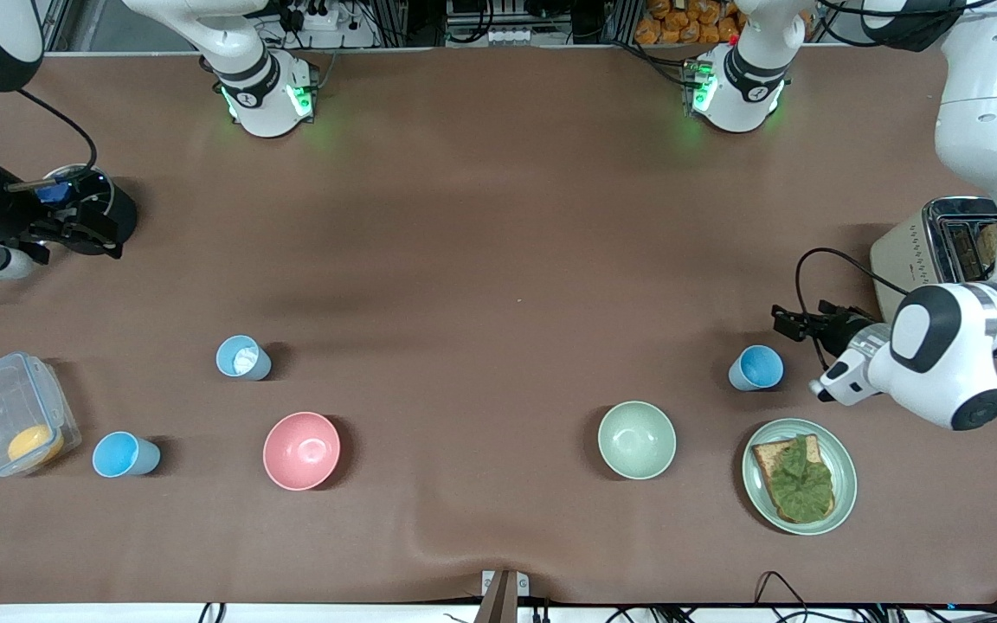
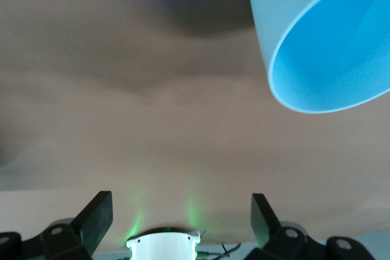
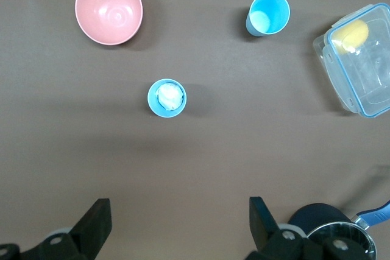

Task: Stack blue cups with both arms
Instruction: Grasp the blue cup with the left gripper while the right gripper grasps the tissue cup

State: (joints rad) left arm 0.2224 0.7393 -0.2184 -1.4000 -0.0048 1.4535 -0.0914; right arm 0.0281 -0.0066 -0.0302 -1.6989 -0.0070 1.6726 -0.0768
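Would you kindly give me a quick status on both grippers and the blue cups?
Left gripper open beside cup. Right gripper open, waiting. Cups and apart, unstacked. Nothing blocking.

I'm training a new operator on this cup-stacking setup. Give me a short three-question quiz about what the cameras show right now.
1. How many blue cups stand on the table?
2. True or false: the left gripper is shut on the blue cup beside it.
3. Which cup has something white inside? A) the one by the clear container B) the one farther from the front camera than the pink bowl C) the one near the green bowl

Key: 1. Three. 2. False; it is open, holding nothing. 3. B.
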